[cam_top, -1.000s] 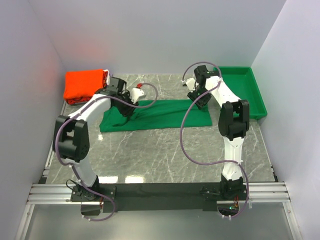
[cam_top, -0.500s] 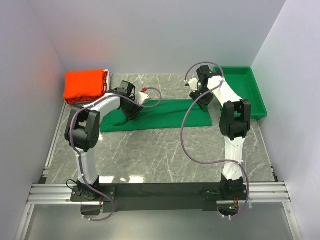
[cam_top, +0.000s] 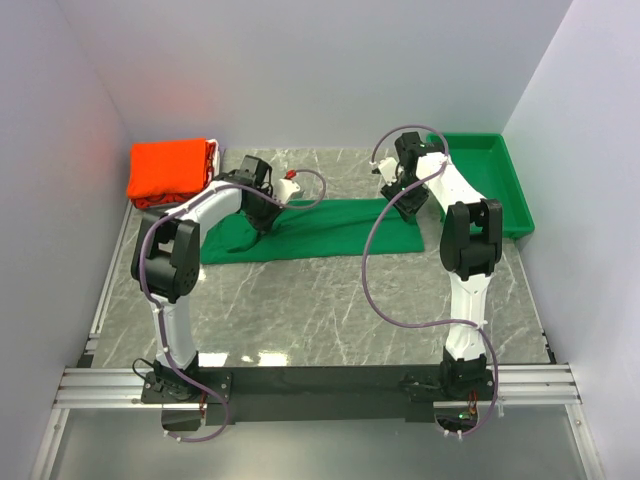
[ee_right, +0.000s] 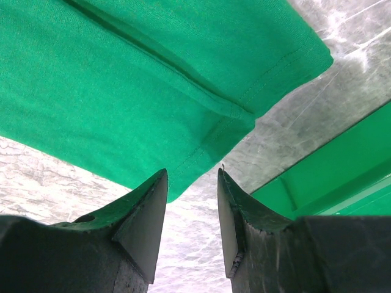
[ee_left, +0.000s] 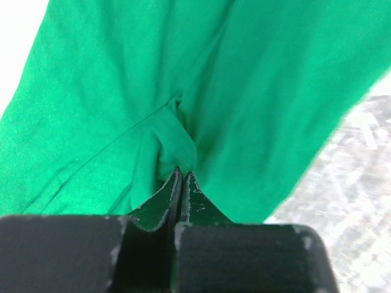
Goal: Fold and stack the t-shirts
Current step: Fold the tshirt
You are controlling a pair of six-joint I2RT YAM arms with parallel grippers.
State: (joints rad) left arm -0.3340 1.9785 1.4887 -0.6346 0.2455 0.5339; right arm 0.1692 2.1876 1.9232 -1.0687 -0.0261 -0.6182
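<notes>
One green t-shirt (ee_left: 263, 91), left claw (ee_left: 182, 175) pinching it, right claw (ee_right: 192, 176) released beside hem

Two white arms (cam_top: 215, 203) with black joints (cam_top: 470, 240), looping purple-grey cables (cam_top: 366, 262), black wedge-shaped pincer fingers (ee_right: 143, 213) (edges scuffed pale)

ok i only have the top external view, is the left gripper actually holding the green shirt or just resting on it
Observer: The left wrist view shows the left gripper shut on a pinched-up fold of the green t-shirt.
Operator: and the right one, has it grabbed its end
Observer: No. In the right wrist view the right gripper is open, with nothing between its fingers.
Operator: where is it over the shirt
Observer: The shirt's hemmed corner shows in the gap between its fingers, with bare table and the green tray just beyond that corner.
</notes>
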